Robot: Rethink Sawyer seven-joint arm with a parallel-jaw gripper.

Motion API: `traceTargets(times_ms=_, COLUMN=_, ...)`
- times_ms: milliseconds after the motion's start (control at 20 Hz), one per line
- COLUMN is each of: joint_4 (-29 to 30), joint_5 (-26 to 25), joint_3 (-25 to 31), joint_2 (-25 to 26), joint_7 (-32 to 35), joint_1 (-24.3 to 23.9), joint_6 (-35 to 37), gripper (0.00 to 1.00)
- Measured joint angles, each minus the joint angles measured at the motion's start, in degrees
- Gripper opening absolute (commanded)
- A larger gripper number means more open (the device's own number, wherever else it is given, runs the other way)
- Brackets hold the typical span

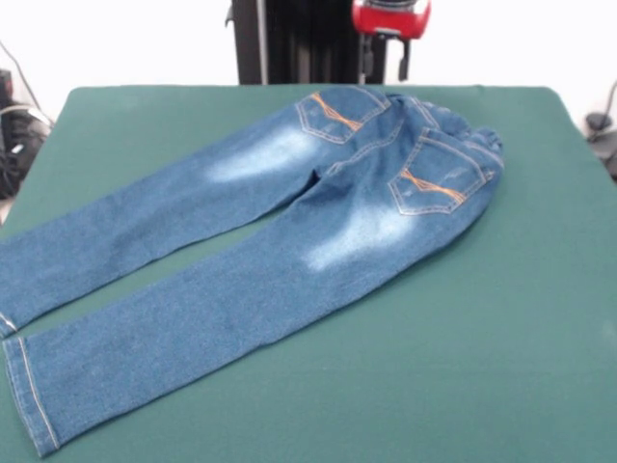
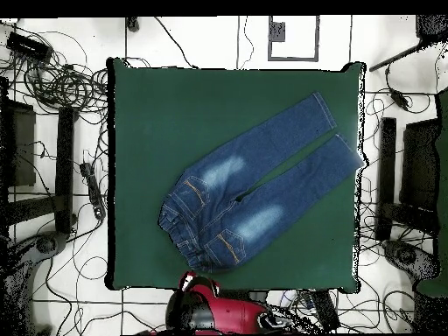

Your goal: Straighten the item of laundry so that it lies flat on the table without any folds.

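The gripper (image 1: 384,60) is seen at the far edge, above the table (image 1: 501,318), touching nothing; whether it is open cannot be told; the jeans (image 1: 289,231) are spread seat-up on the green felt, waistband far, legs stretched left and nearer, faded patches showing; pockets orange-stitched.

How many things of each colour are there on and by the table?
Blue: 1, jeans
Green: 1, table
Red and black: 1, robot arm
Total: 3
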Motion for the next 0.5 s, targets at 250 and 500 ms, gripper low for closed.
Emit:
traceTargets(times_ms=250, joint_4=-1.1, joint_5=1.2, joint_3=0.0, joint_2=-1.2, joint_7=0.0, joint_1=-0.3, joint_6=2.0, gripper=1.00)
traceTargets(times_ms=500, joint_4=-3.2, joint_5=3.4, joint_3=0.0, joint_2=-1.9, joint_7=0.0, joint_1=0.3, joint_6=4.7, gripper=1.00)
